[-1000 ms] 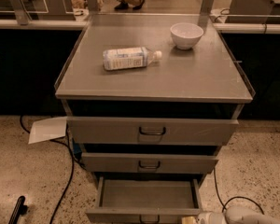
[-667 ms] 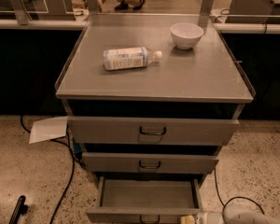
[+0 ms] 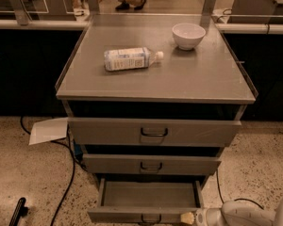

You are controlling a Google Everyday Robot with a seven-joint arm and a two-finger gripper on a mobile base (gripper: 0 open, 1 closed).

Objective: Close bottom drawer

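The bottom drawer (image 3: 118,215) is pulled out from the grey cabinet, and its bare inside (image 3: 148,194) shows. Its small dark loop handle (image 3: 151,219) sits at the centre of the front, at the lower edge of the camera view. My gripper (image 3: 187,218) is at the bottom right on a white arm (image 3: 245,214). Its tan tip is right by the drawer front, just right of the handle. The middle drawer (image 3: 151,165) and the top drawer (image 3: 153,132) above it stick out a little.
A plastic bottle (image 3: 129,59) lies on its side on the cabinet top (image 3: 203,79), with a white bowl (image 3: 188,35) behind it. A sheet of paper (image 3: 48,130), a black cable (image 3: 66,182) and a black object (image 3: 18,212) are on the floor to the left.
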